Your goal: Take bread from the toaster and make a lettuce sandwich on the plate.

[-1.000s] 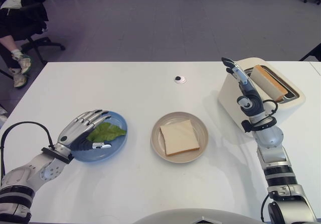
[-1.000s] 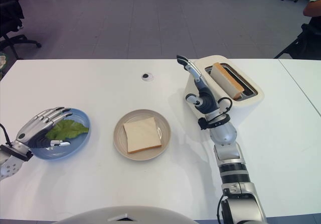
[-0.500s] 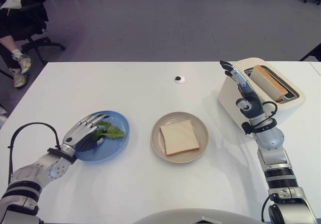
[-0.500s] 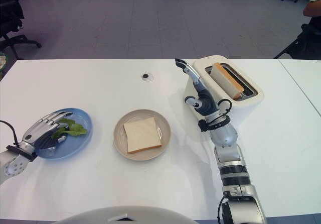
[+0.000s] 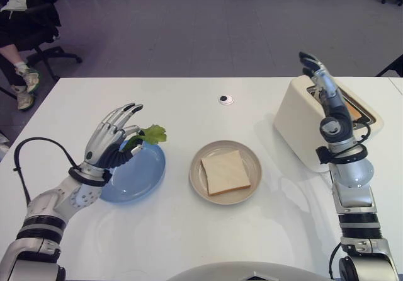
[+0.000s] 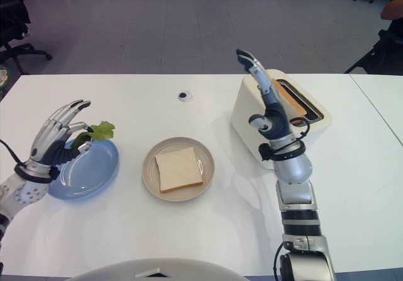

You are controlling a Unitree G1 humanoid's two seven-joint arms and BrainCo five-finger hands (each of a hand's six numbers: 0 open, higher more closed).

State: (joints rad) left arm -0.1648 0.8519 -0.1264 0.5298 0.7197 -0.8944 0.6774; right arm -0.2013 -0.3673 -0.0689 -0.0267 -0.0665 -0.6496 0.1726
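One lettuce leaf (image 5: 151, 133) hangs pinched in left hand (image 5: 107, 145) above blue plate (image 5: 141, 181); right hand (image 5: 332, 108) straight-fingered at the toaster (image 5: 295, 125).

Left hand (image 5: 112, 140) held up, wrist bent back, fingertips pinching lettuce (image 5: 151, 133); right hand (image 5: 330, 101) stands upright, fingers straight.
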